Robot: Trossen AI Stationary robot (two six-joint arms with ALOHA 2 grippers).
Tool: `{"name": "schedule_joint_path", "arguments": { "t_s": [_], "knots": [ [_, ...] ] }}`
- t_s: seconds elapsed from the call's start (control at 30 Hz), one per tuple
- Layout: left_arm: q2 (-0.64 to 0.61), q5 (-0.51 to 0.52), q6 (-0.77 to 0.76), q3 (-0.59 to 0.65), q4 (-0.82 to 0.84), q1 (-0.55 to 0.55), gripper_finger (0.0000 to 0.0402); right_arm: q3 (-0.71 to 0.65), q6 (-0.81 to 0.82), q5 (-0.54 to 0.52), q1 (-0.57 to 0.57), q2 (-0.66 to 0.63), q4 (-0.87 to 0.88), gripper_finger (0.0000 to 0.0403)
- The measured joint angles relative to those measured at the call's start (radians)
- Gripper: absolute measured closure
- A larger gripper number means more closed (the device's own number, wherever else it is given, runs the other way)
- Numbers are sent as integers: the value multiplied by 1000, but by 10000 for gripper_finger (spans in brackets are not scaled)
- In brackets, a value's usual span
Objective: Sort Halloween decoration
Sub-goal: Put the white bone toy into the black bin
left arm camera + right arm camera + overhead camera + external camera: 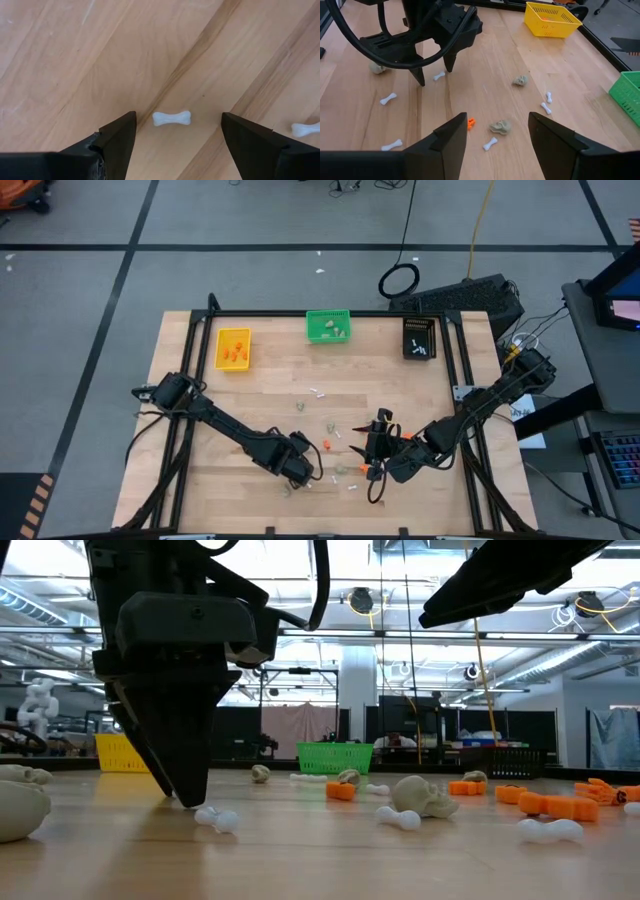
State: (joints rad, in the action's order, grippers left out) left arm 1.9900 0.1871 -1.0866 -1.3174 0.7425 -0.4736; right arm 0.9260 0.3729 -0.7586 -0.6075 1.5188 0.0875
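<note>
The high view looks straight down on the whole table (260, 405); the low view looks level across its top toward the room. Each wrist view looks past its own fingers at the boards, the left very near, the right farther back

black bin (420, 338) contents indistinct

The left gripper (178, 137) hangs just above the wooden table (75, 60) with its two dark fingers (117, 137) spread wide. A small white bone (171, 118) lies flat on the boards between them, touching neither. A second white bone (306, 129) lies beyond one finger, at the edge.
</note>
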Motion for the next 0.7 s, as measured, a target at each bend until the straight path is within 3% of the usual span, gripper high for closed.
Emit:
{"name": "schedule_joint_path", "arguments": {
  "t_s": [0.7],
  "knots": [
    [0,0,2,0,0,0,117,0,5,0,0,0,-1,206]
  ]
}}
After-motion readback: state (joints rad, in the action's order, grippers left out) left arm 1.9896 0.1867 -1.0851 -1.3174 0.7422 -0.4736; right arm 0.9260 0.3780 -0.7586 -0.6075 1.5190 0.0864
